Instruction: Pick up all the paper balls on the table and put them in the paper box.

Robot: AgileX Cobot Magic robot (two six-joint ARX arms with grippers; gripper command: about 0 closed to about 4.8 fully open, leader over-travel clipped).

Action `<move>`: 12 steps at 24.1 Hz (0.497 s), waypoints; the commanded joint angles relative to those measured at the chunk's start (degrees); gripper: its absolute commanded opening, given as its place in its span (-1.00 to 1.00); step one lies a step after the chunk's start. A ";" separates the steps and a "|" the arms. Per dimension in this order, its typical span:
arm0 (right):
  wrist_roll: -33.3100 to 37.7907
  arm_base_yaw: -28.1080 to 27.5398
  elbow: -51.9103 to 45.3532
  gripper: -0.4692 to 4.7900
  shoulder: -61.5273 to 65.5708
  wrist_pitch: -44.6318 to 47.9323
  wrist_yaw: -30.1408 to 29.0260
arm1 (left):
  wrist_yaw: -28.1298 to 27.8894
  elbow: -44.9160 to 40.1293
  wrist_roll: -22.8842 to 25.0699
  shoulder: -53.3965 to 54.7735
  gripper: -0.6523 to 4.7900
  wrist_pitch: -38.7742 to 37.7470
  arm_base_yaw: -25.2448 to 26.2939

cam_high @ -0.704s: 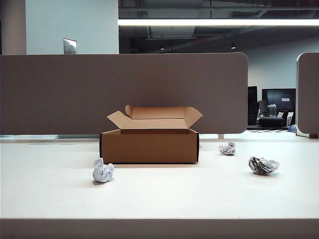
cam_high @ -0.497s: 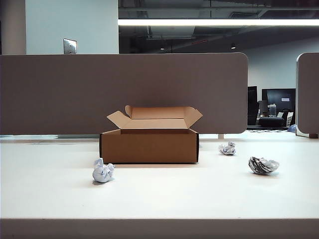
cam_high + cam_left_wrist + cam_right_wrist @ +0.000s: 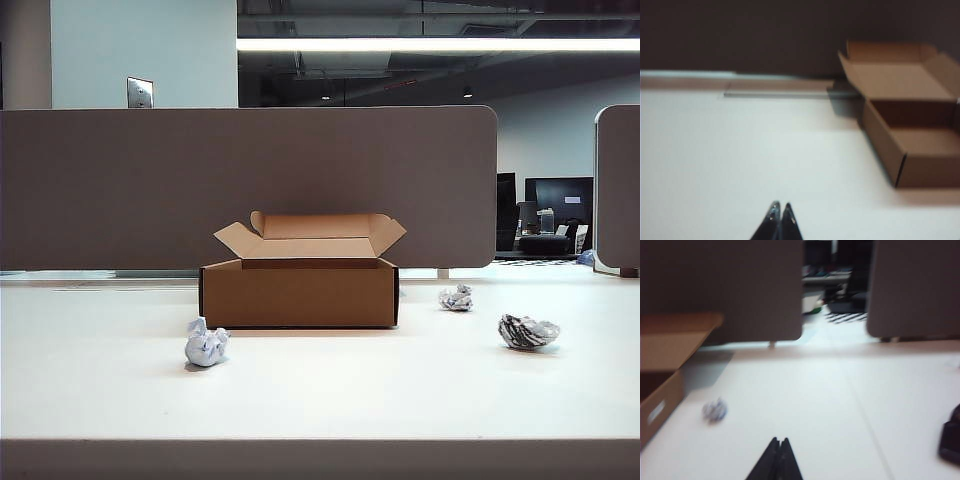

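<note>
Tools — left tool and right tool — clenched, empty, above table; paper box open.

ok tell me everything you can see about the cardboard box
The paper box is low, rectangular, plain brown cardboard with dark corner edges. It stands upright on the white table in front of the grey-brown divider panel, open, flaps raised and splayed outward. The left wrist view shows its inside empty. Nothing touches it but the table; the three paper balls lie apart from it, and neither hand is near it.
</note>
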 commanded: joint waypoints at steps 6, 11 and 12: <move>-3.52 0.31 22.73 -0.84 8.11 1.90 0.85 | 2.60 22.80 -0.68 10.16 -0.78 -5.62 0.00; -3.61 0.33 38.80 -0.84 26.82 -7.96 -5.66 | 10.49 33.33 -1.92 24.81 -0.78 -7.89 -0.09; -3.61 0.33 40.65 -0.84 29.35 -9.60 -6.99 | 10.84 33.94 -2.29 26.56 -0.78 -7.89 -0.63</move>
